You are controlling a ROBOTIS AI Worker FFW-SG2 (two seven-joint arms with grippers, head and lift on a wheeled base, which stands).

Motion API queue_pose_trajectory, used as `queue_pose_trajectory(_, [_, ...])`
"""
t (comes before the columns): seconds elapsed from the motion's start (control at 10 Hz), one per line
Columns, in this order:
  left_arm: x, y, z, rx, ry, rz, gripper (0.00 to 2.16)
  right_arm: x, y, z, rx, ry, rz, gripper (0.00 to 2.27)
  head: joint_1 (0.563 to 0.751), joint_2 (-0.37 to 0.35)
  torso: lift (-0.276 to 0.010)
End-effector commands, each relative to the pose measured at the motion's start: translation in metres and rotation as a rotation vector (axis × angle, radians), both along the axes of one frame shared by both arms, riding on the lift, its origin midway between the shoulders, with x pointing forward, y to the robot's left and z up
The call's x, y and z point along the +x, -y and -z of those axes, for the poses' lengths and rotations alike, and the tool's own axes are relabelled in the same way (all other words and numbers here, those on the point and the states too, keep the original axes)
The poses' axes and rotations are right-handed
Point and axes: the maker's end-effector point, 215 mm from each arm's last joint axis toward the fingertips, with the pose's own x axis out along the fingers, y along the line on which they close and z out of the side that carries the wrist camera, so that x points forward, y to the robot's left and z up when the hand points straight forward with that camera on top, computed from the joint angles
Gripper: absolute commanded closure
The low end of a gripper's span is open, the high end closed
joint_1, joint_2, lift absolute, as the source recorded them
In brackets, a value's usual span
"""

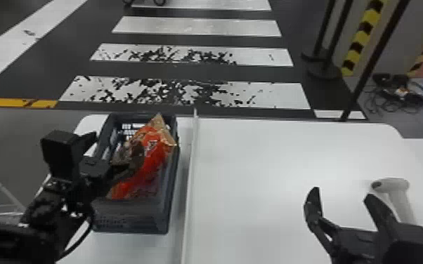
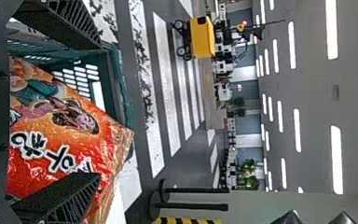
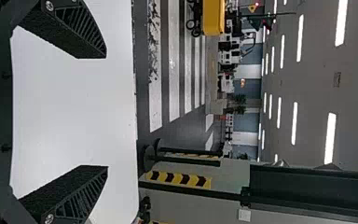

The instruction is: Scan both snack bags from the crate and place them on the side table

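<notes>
Left gripper: The left gripper (image 1: 117, 140) was at the crate (image 1: 133, 216), over its left part in the head view. Its fingers (image 2: 70, 23) stood wide apart in the left wrist view, with part of the snack bag (image 1: 156, 151) showing between them and the lower one across the bag's surface.

Snack bag: It lay in the crate, red and orange, its tan end reaching up to the right wall in the head view. A brownish, shiny patch (image 1: 126, 151) showed beside the red; whether it belonged to a second bag could not be told.

Long axis: In the head view the bag ran slantwise, from the near left of the crate to the far right, with the tan end farthest from the robot.

Printed face: The left wrist view gave the large lettering and a pictured figure, details too small to tell in the head view. The head view gave more of the bag's length.

Crate: It stood on the tabletop (image 1: 274, 158), left of a raised pale strip (image 1: 189, 175), its longer sides running away from the robot. The left wrist view brought out its slotted wall.

Right gripper: The right gripper (image 1: 342, 193) was above the tabletop, its fingers (image 3: 81, 30) well apart with nothing between them.

Scanner: The pale hand scanner (image 1: 393, 186) lay on the tabletop, just beyond the right gripper in the head view.
</notes>
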Motion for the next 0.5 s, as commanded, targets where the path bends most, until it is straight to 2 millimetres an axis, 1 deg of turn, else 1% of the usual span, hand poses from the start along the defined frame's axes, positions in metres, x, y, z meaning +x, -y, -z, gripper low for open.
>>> queue_pose_trajectory(0.0, [0.013,-0.002,0.006,0.007,-0.03,-0.005,0.02,-0.001,-0.003,0.002,-0.026,-0.007,-0.008,0.08,0.695,0.023,-0.098])
queue_pose_trajectory(0.2, [0.028,0.003,0.019,0.001,-0.109,0.05,0.02,-0.001,-0.007,0.002,-0.025,-0.009,-0.014,0.08,0.695,0.025,-0.098])
queue_pose_trajectory(0.3, [0.029,0.009,0.021,-0.015,-0.132,0.094,0.01,-0.001,-0.01,0.004,-0.025,-0.018,-0.019,0.08,0.695,0.021,-0.098])
queue_pose_trajectory(0.4, [0.023,0.012,0.036,-0.043,-0.207,0.132,0.0,-0.002,-0.011,0.005,-0.024,-0.023,-0.022,0.08,0.695,0.018,-0.098])
